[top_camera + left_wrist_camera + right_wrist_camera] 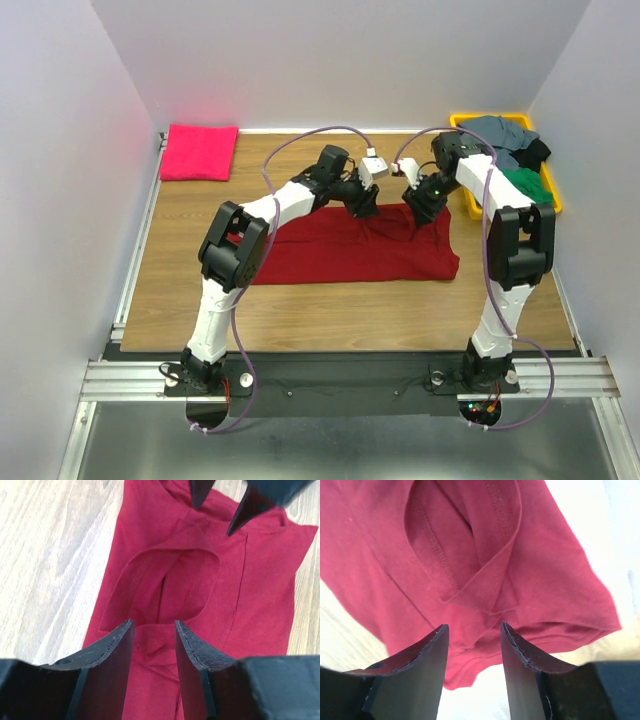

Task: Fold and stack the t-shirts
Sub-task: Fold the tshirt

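Note:
A dark crimson t-shirt (350, 255) lies folded into a wide band across the middle of the wooden table. Both grippers hover over its far edge. In the left wrist view my left gripper (153, 625) stands open just above the red t-shirt (260, 590), near its neck opening, with nothing pinched between the fingers. My right gripper (474, 626) is open too, over a sleeve and hem of that shirt (380, 540). From above, the left gripper (365, 205) and right gripper (425, 205) sit close together. A hot-pink t-shirt (199, 152) lies folded at the far left corner.
A yellow bin (553, 192) at the far right holds grey (497, 130), green (528, 183) and black shirts. White walls close in the table on three sides. A metal rail (135, 260) runs along the left edge.

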### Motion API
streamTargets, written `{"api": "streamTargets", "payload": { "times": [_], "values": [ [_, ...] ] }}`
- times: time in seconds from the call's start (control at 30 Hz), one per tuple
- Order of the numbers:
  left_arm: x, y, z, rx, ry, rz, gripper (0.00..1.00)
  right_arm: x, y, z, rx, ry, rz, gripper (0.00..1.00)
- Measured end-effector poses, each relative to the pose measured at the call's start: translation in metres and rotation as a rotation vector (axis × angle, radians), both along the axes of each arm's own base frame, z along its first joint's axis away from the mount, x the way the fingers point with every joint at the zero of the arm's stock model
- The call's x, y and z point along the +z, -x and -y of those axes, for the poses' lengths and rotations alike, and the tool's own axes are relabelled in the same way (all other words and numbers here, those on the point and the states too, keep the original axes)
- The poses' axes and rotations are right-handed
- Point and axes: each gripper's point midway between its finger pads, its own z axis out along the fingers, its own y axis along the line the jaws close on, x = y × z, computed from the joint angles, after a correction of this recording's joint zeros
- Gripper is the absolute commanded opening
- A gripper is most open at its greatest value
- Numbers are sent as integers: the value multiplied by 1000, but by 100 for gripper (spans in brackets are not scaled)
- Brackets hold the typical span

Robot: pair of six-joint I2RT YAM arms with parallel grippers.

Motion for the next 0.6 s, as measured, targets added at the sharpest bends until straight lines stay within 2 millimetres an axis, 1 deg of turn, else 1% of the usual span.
{"api": "streamTargets", "payload": {
  "times": [0.07, 0.17, 0.27, 0.37, 0.43, 0.47, 0.5, 0.53, 0.6],
  "values": [
    [2, -1, 2, -3, 2, 3, 50, -2, -2, 1, 46, 11, 17, 53],
    [0, -1, 5, -3, -5, 1, 50, -6, -4, 3, 83, 21, 24, 53],
    [-10, -1, 8, 5, -25, -6, 49, -15, -4, 3, 119, 28, 19, 53],
    [-24, -4, 7, 19, -50, -20, 48, -22, -4, 4, 139, 42, 6, 52],
    [-30, -5, 6, 30, -63, -25, 46, -29, -4, 5, 144, 48, -5, 48],
    [-33, -6, 5, 38, -71, -29, 43, -32, -4, 5, 147, 47, -12, 42],
    [-34, -6, 4, 43, -77, -30, 41, -34, -4, 4, 149, 46, -15, 42],
    [-35, -7, 2, 51, -83, -32, 40, -36, -4, 3, 146, 44, -19, 36],
    [-38, -7, 0, 61, -95, -38, 35, -40, -6, 2, 143, 37, -22, 29]
  ]
}}
